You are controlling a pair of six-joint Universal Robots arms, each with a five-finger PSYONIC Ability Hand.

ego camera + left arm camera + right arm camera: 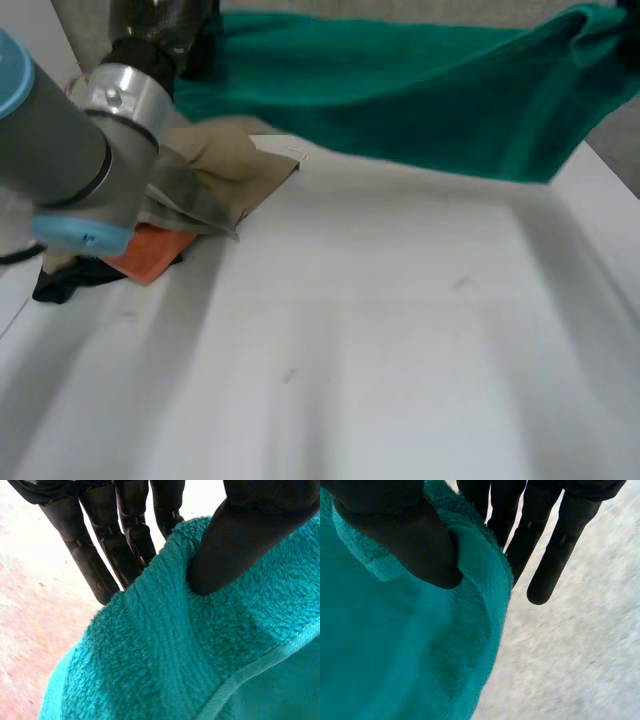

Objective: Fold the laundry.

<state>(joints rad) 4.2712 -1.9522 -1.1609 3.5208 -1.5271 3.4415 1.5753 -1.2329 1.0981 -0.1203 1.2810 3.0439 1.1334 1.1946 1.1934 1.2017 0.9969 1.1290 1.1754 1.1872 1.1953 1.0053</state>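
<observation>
Left hand [240,535] has a pinch on the green towel [400,90]: in its own wrist view the thumb presses down into a raised fold of the terry cloth close to a hemmed edge, while the straight fingers [95,565] lie on the far side of that fold, the outermost one's tip in plain view. The right hand [405,540] grips the same towel in much the same way; its thumb bears on the hemmed edge and bunches it, and its fingers [555,555] run straight, the ones nearest the cloth partly covered by the towel's edge and the outermost one clear of it above the table. Which corner or edge of the towel each hand has cannot be told from the wrist views. Seen from the head camera, the towel hangs in the air above the white table [400,330], stretched across from beside the left arm [60,140] to a gathered bunch at the far right, with its lower edge slanting down to a low corner toward the right and clear of the tabletop. On the table beneath the left arm lies a small heap of other laundry: a grey cloth [225,160] on top, over a beige one, an orange cloth [150,250] showing under its near edge, and a black cloth [70,280] touching the orange one at the heap's near side.
</observation>
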